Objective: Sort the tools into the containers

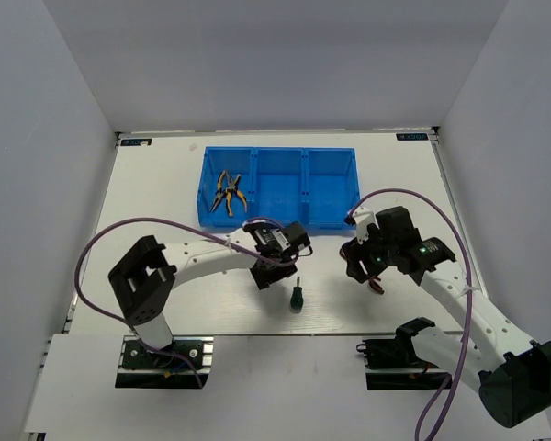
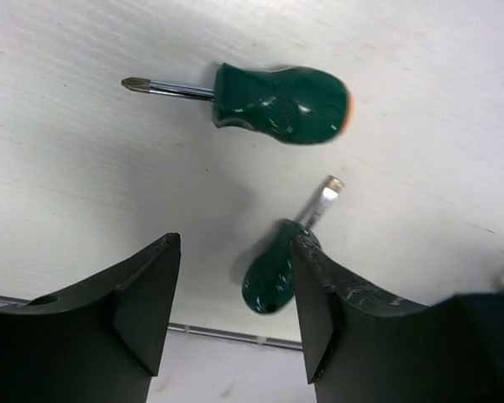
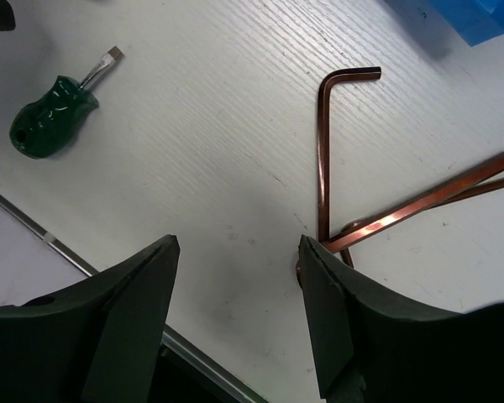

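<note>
Hovering by table edge (image 2: 235, 334) | left end effector (image 2: 235, 252) spread, empty | right end effector (image 3: 239, 252) spread, hex keys (image 3: 322, 151) beside one finger

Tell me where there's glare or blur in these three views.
Top external: even, soft light, only faint shadows on the table. Left wrist: the Phillips screwdriver shows white glints on its glossy handle, butt end blurred. Right wrist: the hex keys gleam coppery with reflected light; the blue bin corner looks soft.

Ahead of left tool (image 2: 235, 285): screwdrivers (image 2: 281, 105). Beside right tool (image 3: 239, 285): hex keys (image 3: 323, 151). Between them: open table (image 1: 326, 294).
</note>
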Motion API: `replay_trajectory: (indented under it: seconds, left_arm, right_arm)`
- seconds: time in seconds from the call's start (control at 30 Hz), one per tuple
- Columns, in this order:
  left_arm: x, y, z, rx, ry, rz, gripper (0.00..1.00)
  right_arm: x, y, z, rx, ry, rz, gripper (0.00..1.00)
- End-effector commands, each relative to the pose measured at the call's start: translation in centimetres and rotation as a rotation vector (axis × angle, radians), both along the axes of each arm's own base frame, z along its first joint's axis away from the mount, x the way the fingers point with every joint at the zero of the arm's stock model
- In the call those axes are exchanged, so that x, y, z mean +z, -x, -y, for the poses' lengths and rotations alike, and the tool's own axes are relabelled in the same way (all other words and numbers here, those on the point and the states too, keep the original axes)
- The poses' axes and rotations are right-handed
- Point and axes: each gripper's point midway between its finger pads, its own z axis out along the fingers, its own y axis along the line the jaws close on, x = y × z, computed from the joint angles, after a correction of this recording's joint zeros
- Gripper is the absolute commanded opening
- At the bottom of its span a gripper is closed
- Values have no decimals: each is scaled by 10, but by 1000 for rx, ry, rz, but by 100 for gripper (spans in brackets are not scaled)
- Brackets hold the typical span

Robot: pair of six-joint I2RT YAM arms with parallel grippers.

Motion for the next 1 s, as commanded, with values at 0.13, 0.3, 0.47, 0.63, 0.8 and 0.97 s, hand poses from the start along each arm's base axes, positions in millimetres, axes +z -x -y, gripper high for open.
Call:
replay_trajectory:
  seconds: [0.13, 0.3, 0.47, 0.63, 0.8, 0.97]
  left_arm:
    - [46, -24, -4, 30, 73, 183, 68]
    - [44, -42, -4, 81, 75, 249, 74]
    - [27, -48, 4, 117, 32, 224, 77]
    - [15, -45, 11, 155, 45, 181, 80]
    - [3, -50, 12, 204, 43, 171, 81]
    - [-5, -55, 12, 232, 47, 170, 81]
  right_arm:
    - [-2, 9, -7, 29, -38, -46, 64]
    - [-3, 9, -8, 29, -43, -54, 64]
    - [-4, 11, -7, 28, -40, -57, 64]
    - [-5, 11, -6, 20, -39, -54, 64]
    - [-7, 12, -6, 23, -40, -54, 64]
    - [-9, 14, -4, 22, -34, -57, 64]
